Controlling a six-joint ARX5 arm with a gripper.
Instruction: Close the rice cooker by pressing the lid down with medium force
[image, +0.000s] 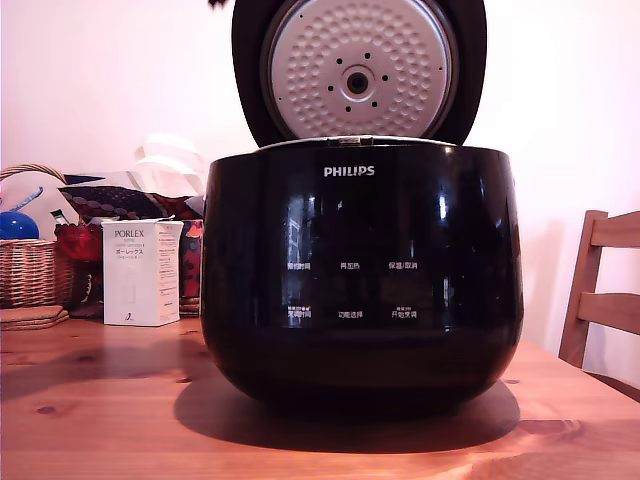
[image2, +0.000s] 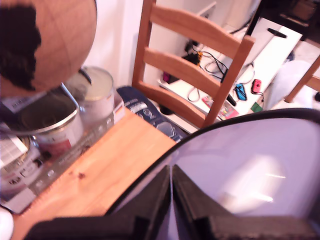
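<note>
The rice cooker (image: 360, 270), glossy black with white PHILIPS lettering, stands in the middle of the wooden table (image: 100, 400) in the exterior view. Its lid (image: 358, 70) stands open and upright, showing the dimpled silvery inner plate with a central hole. In that view only a small dark tip of the gripper shows at the top edge, just left of the lid. In the wrist view my gripper (image2: 171, 170) is shut, its two black fingers (image2: 192, 195) pressed together with nothing between them. They sit right at the glossy, curved outer side of the lid (image2: 250, 170). Whether they touch it I cannot tell.
At the exterior view's left stand a white PORLEX box (image: 141, 272), a wicker basket (image: 35, 265) and patterned bags. A wooden chair (image: 605, 300) is at that view's right. The wrist view shows metal tins (image2: 60, 120), another chair (image2: 195, 75) and cables on a white surface.
</note>
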